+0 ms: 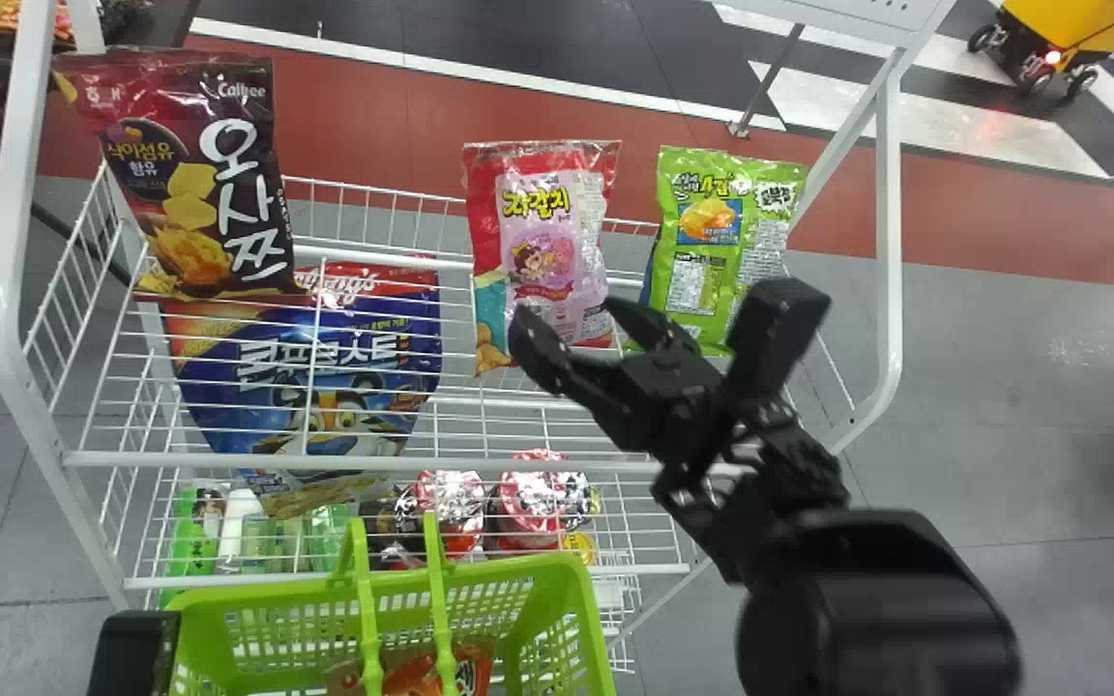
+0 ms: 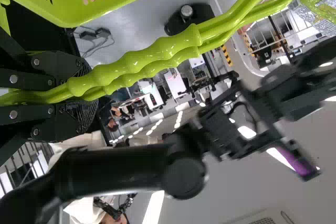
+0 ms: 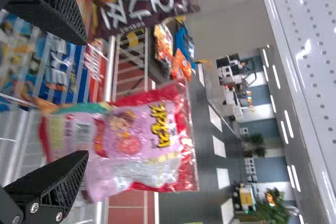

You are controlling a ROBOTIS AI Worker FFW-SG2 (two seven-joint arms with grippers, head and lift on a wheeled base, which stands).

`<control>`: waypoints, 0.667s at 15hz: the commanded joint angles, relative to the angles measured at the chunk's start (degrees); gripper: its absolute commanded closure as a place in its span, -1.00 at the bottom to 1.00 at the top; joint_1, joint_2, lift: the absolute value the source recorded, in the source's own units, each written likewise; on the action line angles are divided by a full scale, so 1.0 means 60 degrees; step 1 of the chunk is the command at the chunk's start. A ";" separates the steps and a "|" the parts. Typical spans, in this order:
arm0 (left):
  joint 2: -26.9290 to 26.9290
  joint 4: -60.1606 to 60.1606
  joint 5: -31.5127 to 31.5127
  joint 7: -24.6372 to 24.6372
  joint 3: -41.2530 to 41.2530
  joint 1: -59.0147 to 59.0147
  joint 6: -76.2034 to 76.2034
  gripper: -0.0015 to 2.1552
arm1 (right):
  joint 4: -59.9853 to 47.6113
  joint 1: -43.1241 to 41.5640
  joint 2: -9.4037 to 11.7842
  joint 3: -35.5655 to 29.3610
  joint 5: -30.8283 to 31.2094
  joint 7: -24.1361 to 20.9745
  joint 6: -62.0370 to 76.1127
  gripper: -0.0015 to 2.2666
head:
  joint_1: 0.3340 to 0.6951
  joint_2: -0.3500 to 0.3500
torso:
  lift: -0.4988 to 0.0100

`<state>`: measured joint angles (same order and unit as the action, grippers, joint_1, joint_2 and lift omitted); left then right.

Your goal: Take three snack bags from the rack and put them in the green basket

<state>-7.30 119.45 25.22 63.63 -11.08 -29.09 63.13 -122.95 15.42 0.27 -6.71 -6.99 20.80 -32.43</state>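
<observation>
Upright bags: maroon bag (image 1: 197,184) near the rack's (image 1: 518,465) left edge, pink bag (image 1: 549,232) midway, green bag (image 1: 712,242) near its right; green basket (image 1: 571,572) holds orange bag (image 1: 414,679).

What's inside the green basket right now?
An orange packet lies inside the green basket. The basket's handles cross in front, covering strips of the packet; whatever is beneath it is hidden.

Right claw (image 1: 661,317) blurs in my head view, hiding part of the green snack bag (image 1: 712,232) behind it. Left of and below the claw, bottom edge cuts off the green basket (image 1: 267,592); I see its handles (image 1: 367,619) partly cover an orange bag (image 1: 414,675).
</observation>
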 commanded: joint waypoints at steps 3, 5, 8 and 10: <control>-0.0058 0.0000 0.0001 0.0045 0.0030 0.0161 0.0283 0.74 | 0.2167 -0.1764 -0.0054 0.0064 0.0769 -0.0230 0.0841 -0.94 | 1.00 -1.00 | 0.93; -0.0058 -0.0015 0.0030 0.0074 0.0030 0.0219 0.0312 0.74 | 0.2650 -0.2072 -0.0054 0.0093 0.1033 -0.0611 0.1134 -0.94 | 1.00 -1.00 | 0.93; -0.0073 -0.0044 0.0030 0.0089 0.0059 0.0219 0.0341 0.74 | 0.3075 -0.2424 -0.0054 0.0078 0.1165 -0.0508 0.0958 -0.63 | 1.00 -1.00 | 0.93; -0.0073 -0.0030 0.0016 0.0074 0.0059 0.0219 0.0370 0.74 | 0.3060 -0.2424 -0.0054 0.0122 0.0974 -0.0274 0.0489 -0.23 | 1.00 -1.00 | 0.93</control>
<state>-7.73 119.19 25.39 64.09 -10.67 -27.77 65.22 -104.68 1.01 0.00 -6.20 -0.61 18.92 -27.53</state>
